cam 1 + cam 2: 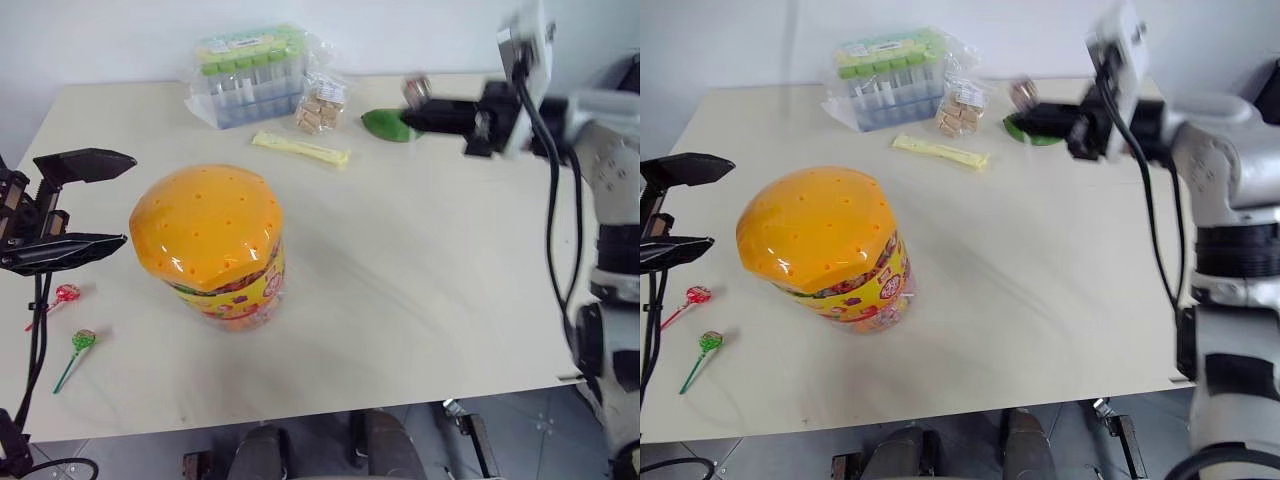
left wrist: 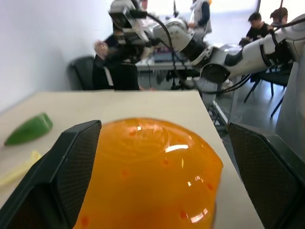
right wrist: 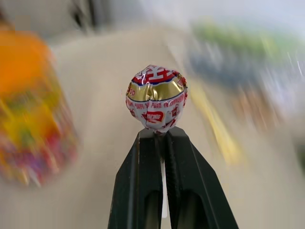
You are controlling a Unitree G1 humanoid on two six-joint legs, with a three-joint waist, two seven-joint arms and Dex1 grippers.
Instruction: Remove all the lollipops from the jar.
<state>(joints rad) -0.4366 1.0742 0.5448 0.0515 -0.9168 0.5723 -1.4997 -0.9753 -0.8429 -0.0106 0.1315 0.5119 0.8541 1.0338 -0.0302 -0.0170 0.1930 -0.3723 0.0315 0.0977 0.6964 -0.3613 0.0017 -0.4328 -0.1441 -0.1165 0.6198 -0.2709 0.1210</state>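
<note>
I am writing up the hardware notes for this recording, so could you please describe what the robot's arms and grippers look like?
The left gripper has two flat, black, pointed fingers on a black mount, with thin black cables hanging below it. The right gripper has the same two black tapering fingers. The right arm is built of rounded light-grey shells with black joint sections, a black cable runs along it, and a pale boxy module sits at the wrist.

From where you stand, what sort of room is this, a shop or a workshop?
Probably a shared office or robotics lab. Beyond the cream table, the left wrist view shows people seated at desks and dark office chairs, with my own right arm reaching over the table.
</note>
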